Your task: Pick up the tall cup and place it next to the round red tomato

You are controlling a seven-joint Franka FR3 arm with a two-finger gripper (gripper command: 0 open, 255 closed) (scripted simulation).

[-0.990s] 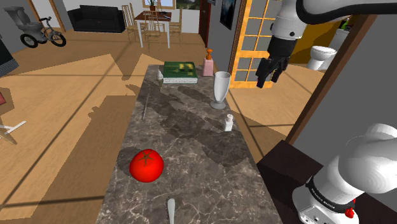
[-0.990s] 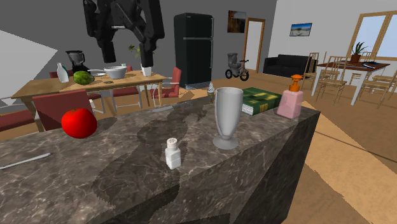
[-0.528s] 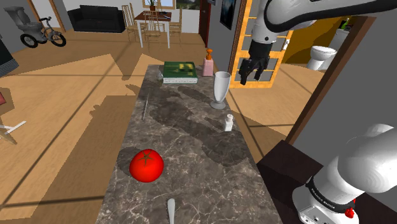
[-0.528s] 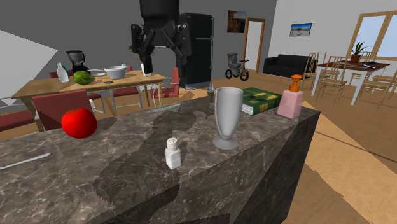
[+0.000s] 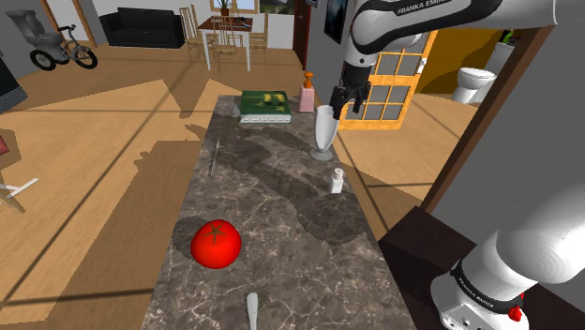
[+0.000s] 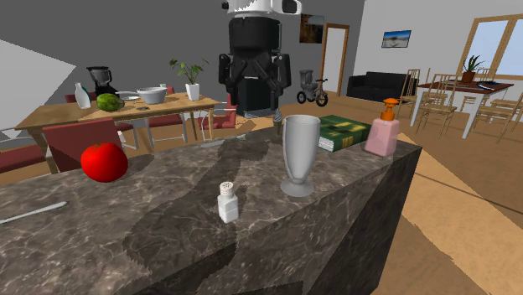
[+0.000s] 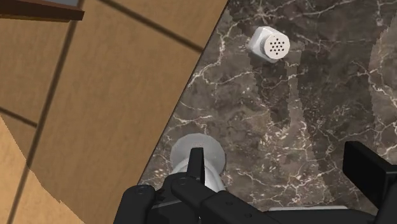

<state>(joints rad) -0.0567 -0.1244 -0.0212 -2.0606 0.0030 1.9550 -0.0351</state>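
Note:
A tall grey footed cup stands upright near the marble counter's edge at the shoulder view's right. The round red tomato lies further along the counter, nearer the stand. My black gripper hangs just above the cup's rim, slightly off to the counter-edge side. In the wrist view the fingers stand wide apart, open, with nothing between them. The cup shows from above beneath the one finger, not between the two.
A small white shaker stands between cup and tomato. A green book and a pink soap dispenser sit at the counter's far end. A utensil lies near the stand end.
The arm has swung toward the shoulder view's left and come down, bringing the gripper from well beside the counter to just over the cup. The fingers stayed open.

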